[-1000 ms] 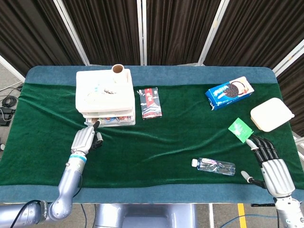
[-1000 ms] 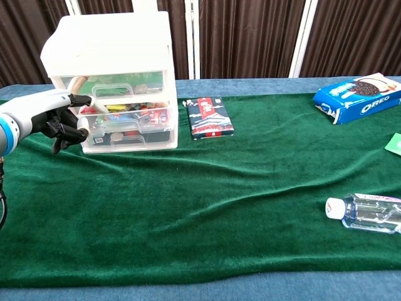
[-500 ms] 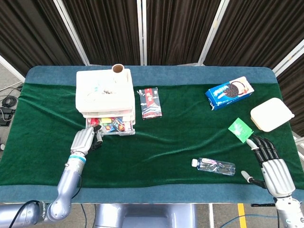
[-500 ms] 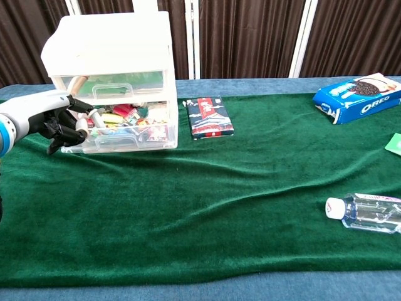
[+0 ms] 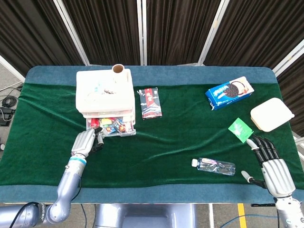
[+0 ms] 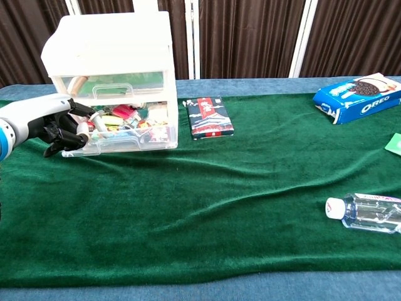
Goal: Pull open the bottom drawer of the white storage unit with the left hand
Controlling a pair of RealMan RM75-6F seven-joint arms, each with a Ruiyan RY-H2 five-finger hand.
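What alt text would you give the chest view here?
The robot's left hand grips the left front corner of the pulled-out clear bottom drawer of a white plastic storage unit, showing colourful small items inside. On the green velvet tablecloth lie a dark red packet, a blue Oreo box and a clear water bottle.

The left hand covered the near-left corner of the bottom drawer, gripping it there — the small items inside were too jumbled to name. In the chest view the water bottle and green packet were cut off at the right edge.
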